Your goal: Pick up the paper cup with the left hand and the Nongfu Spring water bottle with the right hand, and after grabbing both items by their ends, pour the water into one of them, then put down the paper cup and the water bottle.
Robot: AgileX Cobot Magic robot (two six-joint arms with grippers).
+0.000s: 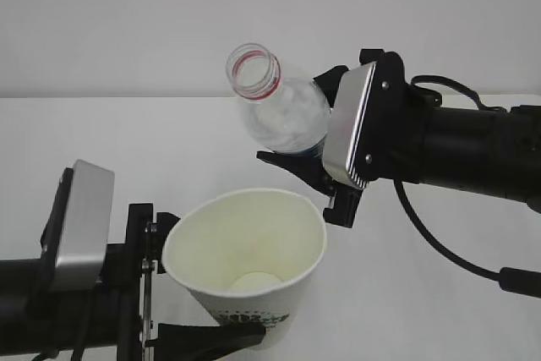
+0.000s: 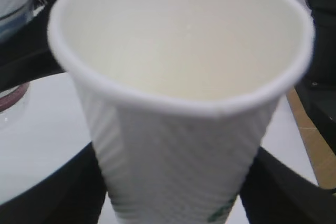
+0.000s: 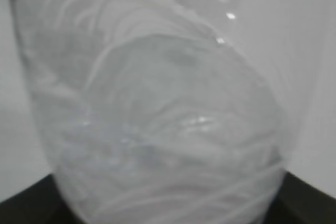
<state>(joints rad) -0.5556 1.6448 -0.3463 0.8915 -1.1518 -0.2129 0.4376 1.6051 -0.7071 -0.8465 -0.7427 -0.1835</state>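
the left gripper [image 1: 190, 293] is clamping the tilted paper cup [image 1: 249, 251] low at the front, while the right gripper [image 1: 317, 171] is gripping the uncapped bottle [image 1: 279, 103], its mouth tilted above the cup.

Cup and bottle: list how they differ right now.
The cup is opaque white paper; the bottle is clear plastic with a red neck ring. The cup sits lower in the left gripper, the bottle higher in the right gripper. The cup's mouth is wide, the bottle's narrow. Both are held off the table, tilted, mouths open.
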